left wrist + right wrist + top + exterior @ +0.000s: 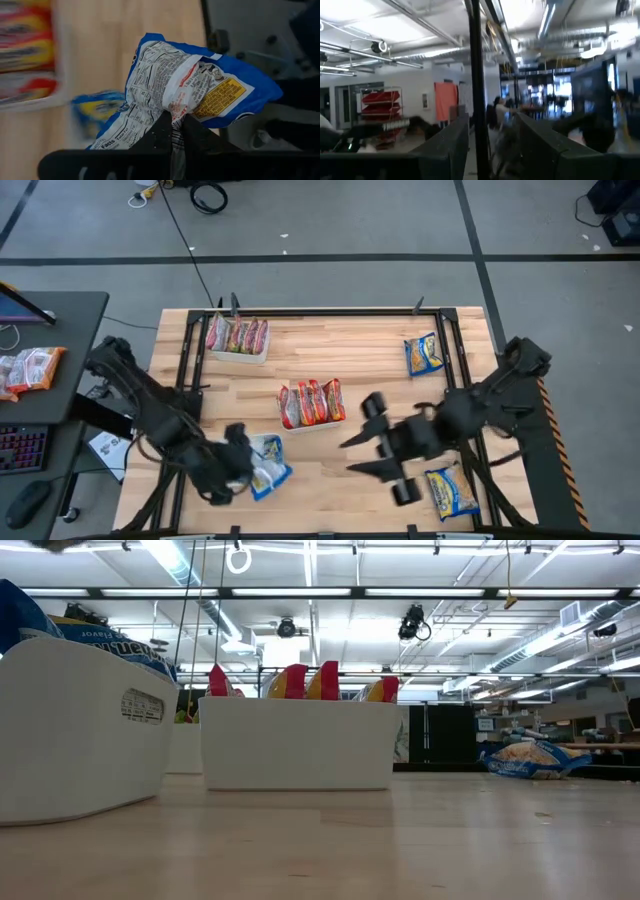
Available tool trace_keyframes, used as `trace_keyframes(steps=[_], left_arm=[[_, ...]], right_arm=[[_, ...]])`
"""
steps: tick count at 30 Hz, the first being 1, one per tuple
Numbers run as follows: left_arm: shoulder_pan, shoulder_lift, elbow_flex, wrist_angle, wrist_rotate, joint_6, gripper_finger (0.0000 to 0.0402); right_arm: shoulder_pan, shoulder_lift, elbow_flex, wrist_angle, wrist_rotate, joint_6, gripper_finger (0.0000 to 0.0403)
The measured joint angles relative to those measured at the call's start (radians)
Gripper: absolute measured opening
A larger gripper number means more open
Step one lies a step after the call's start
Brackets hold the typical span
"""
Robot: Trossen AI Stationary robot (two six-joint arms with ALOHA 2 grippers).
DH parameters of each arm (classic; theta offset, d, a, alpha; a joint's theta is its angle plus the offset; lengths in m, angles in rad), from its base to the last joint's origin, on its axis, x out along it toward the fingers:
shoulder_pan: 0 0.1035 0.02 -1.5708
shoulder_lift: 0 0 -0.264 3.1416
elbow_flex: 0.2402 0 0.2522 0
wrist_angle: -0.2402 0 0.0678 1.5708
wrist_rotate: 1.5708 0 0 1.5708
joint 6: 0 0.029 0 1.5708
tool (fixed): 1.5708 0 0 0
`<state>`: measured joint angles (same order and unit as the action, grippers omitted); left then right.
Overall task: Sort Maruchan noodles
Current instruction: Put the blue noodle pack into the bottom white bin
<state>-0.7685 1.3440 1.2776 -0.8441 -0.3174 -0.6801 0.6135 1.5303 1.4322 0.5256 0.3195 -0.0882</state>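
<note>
Fingers (pixel 172 131) of the left arm pinch a blue packet (pixel 200 90), seemingly above a tray (pixel 268 448).

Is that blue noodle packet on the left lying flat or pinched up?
Pinched up: the left gripper's fingers are shut on the crumpled blue packet, its wrapper bunched between them.

One tray (pixel 240 352) of packets sits at the counter's (pixel 350 340) far left, another tray (pixel 312 420) mid-counter; loose packets (pixel 424 354) lie right.
</note>
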Motion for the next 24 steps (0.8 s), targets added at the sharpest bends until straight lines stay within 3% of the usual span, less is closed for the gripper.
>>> trace_keyframes(steps=[7, 10, 13, 16, 24], left_arm=[[-0.019, -0.057, 0.215, -0.265, -0.194, 0.0, 0.0022], [-0.014, -0.057, 0.235, -0.366, -0.309, -0.115, 0.0022], [-0.009, -0.04, 0.203, -0.46, -0.356, -0.317, 0.0021], [0.002, -0.009, 0.146, -0.527, -0.3, -0.567, 0.0021], [0.01, 0.121, 0.111, -0.585, 0.062, -1.075, 0.0022]], right_arm=[[-0.057, 0.092, 0.0, 0.012, 0.001, 0.068, 0.0166], [-0.076, 0.119, 0.0, -0.003, 0.0, 0.041, 0.0166], [-0.092, 0.122, 0.0, -0.07, 0.003, 0.004, 0.0166], [-0.101, 0.096, 0.0, -0.185, 0.039, 0.002, 0.0166], [-0.129, -0.06, 0.0, -0.392, 0.144, -0.047, 0.0166]])
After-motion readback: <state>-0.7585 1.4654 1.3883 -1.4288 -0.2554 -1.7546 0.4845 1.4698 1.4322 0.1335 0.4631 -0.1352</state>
